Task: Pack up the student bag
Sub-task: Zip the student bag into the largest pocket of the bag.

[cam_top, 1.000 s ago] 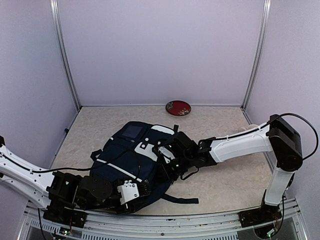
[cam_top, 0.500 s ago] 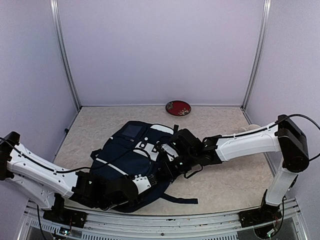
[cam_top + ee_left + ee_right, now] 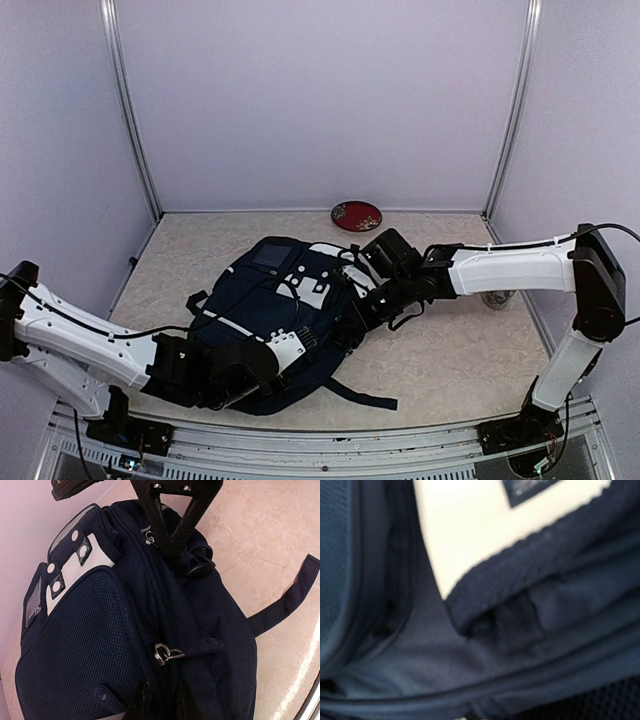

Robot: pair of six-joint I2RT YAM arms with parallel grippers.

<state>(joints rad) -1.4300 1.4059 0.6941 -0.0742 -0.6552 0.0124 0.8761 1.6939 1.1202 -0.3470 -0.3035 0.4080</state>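
Note:
The student bag (image 3: 265, 310) is navy with white patches and lies on its back mid-table. It fills the left wrist view (image 3: 90, 645), where its zip seam runs up the middle with a metal zip pull (image 3: 167, 654). My left gripper (image 3: 312, 338) is at the bag's near end, its dark fingers (image 3: 137, 705) pinched close on the zip ridge. My right gripper (image 3: 362, 310) is at the bag's far right end, and its black fingers (image 3: 169, 547) meet in a V on the top fabric. The right wrist view shows only blurred navy fabric (image 3: 485, 665) and a white patch (image 3: 470, 525).
A red patterned plate (image 3: 356, 215) lies at the back wall. A small pale object (image 3: 495, 298) is partly hidden behind the right forearm. A black strap (image 3: 362, 396) trails from the bag toward the front edge. Metal frame posts stand at the back corners.
The right gripper has moved back and to the right, dragging the bag's top end with it. The left arm has reached forward along the bag's near end.

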